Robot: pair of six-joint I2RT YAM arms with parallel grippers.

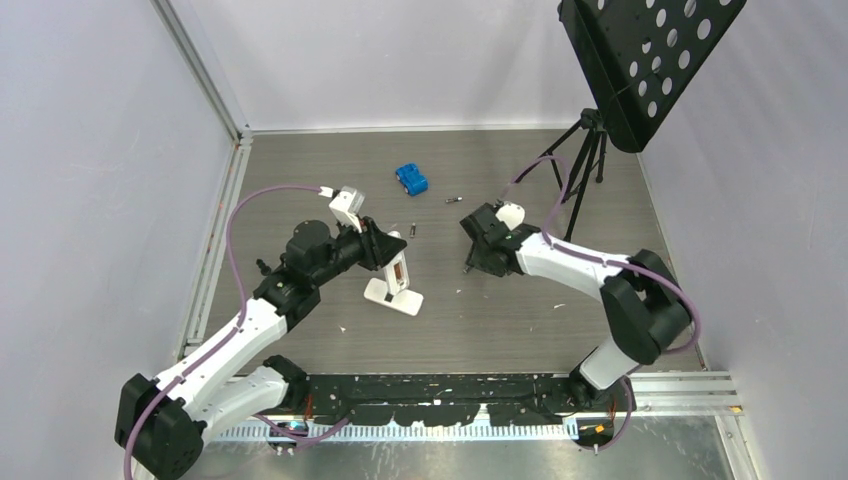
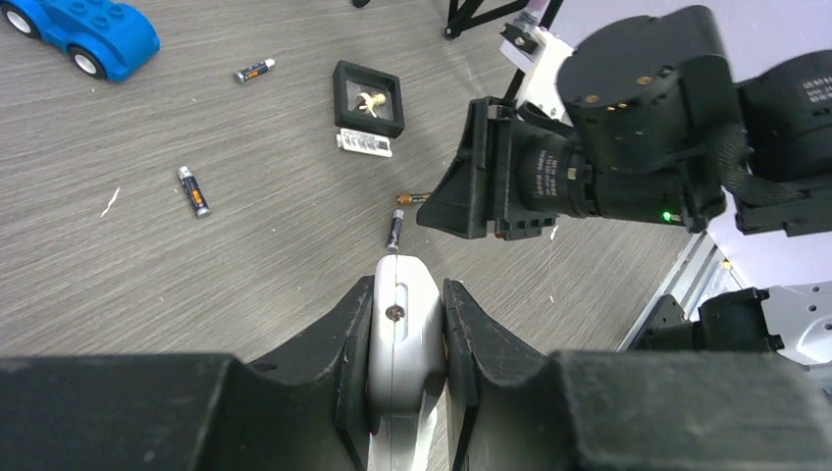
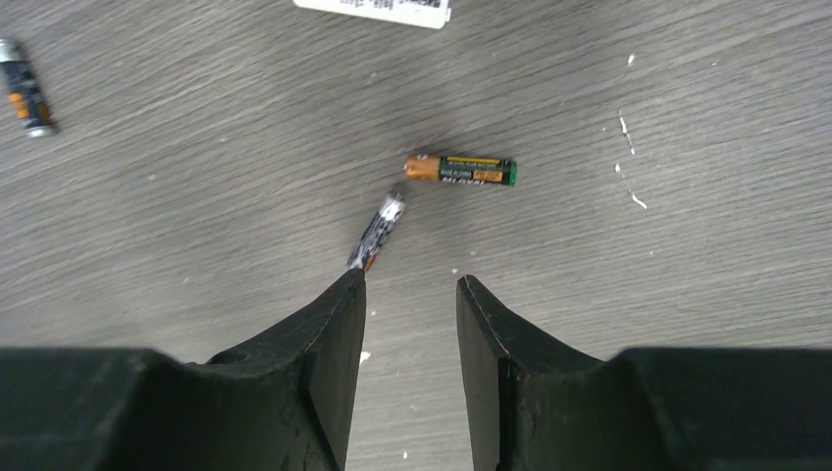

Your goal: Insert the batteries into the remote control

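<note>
Gripping remote control point(image 2: 402, 334) edgewise in left gripper point(image 2: 406, 290), standing it tilted over the table point(image 2: 245, 285). Hovering right gripper point(image 3: 410, 294) low over table, jaws partly apart and empty, two batteries point(image 3: 461, 169) lying just ahead, the nearer one beside a fingertip.

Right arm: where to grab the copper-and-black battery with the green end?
Middle of the copper-and-black battery, from above, closing on its round sides. It lies flat, lengthwise along the open right gripper's closing line, so likely a quarter wrist turn; a dark battery crowds its copper end.
</note>
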